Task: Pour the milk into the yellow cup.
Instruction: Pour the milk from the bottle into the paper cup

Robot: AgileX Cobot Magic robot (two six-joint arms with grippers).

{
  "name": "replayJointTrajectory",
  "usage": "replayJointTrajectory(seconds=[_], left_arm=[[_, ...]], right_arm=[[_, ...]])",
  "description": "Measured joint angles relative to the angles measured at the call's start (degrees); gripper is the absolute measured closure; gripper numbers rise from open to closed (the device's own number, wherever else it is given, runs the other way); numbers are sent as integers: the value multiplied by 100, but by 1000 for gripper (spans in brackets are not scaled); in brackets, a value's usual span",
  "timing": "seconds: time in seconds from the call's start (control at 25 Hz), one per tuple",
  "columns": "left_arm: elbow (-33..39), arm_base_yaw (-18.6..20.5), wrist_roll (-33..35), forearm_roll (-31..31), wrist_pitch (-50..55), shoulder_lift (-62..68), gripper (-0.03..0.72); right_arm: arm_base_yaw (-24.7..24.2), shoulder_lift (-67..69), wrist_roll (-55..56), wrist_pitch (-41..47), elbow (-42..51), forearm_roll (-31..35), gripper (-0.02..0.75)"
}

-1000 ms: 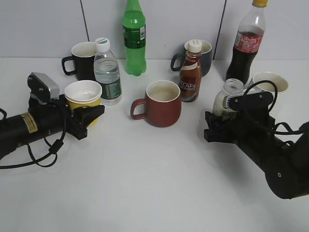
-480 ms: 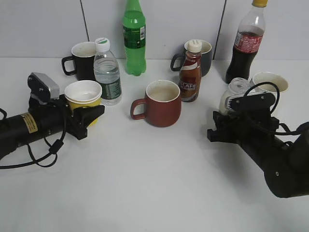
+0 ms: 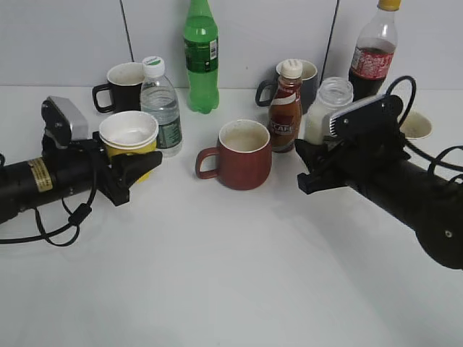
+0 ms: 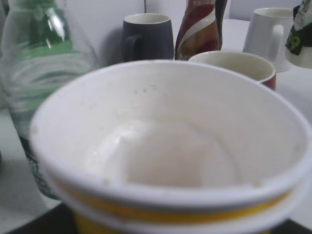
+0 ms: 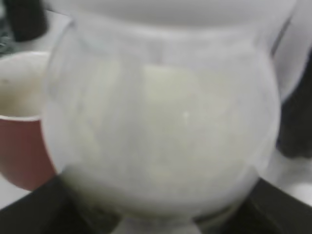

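Observation:
My left gripper (image 3: 134, 172) is shut on the yellow cup (image 3: 130, 141), which stands upright with its white inside empty; the cup fills the left wrist view (image 4: 165, 161). My right gripper (image 3: 312, 165) is shut on the milk bottle (image 3: 323, 112), open-necked and upright, held above the table to the right of the dark red mug. In the right wrist view the bottle's creamy white belly (image 5: 165, 141) fills the frame. Both grippers' fingertips are mostly hidden by what they hold.
The dark red mug (image 3: 242, 154) stands between the two grippers. Behind it are a brown coffee bottle (image 3: 286, 108), a water bottle (image 3: 160, 108), a green bottle (image 3: 200, 58), a black mug (image 3: 123, 90), a dark mug (image 3: 307, 83), a cola bottle (image 3: 372, 54) and a white cup (image 3: 416, 124).
My right gripper has lifted the milk bottle up and to the left, towards the coffee bottle. My left gripper has raised the yellow cup slightly.

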Motion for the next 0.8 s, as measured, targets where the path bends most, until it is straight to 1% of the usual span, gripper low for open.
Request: replayJointTrajectory(seconds=[0.16, 0.28, 0.32, 0.44, 0.56, 0.64, 0.8], left_arm=[[0, 0, -297, 254, -4, -241, 326], [0, 0, -469, 426, -6, -312, 326], [0, -5, -584, 629, -6, -332, 326], [0, -6, -712, 913, -6, -332, 326], [0, -88, -781, 982, -6, -332, 326], [0, -234, -795, 983, -6, -332, 326], [0, -639, -795, 915, -6, -332, 326]], right_arm=[[0, -468, 0, 660, -244, -821, 303], [6, -636, 127, 1174, -593, -1406, 303], [6, -651, 193, 1339, -732, -1614, 303], [49, -653, 285, 1843, -1112, -2167, 303], [194, -653, 297, 2341, -1461, -2521, 303], [330, -653, 222, 2604, -1657, -2657, 303], [534, -653, -287, 2959, -1896, -2760, 303]])
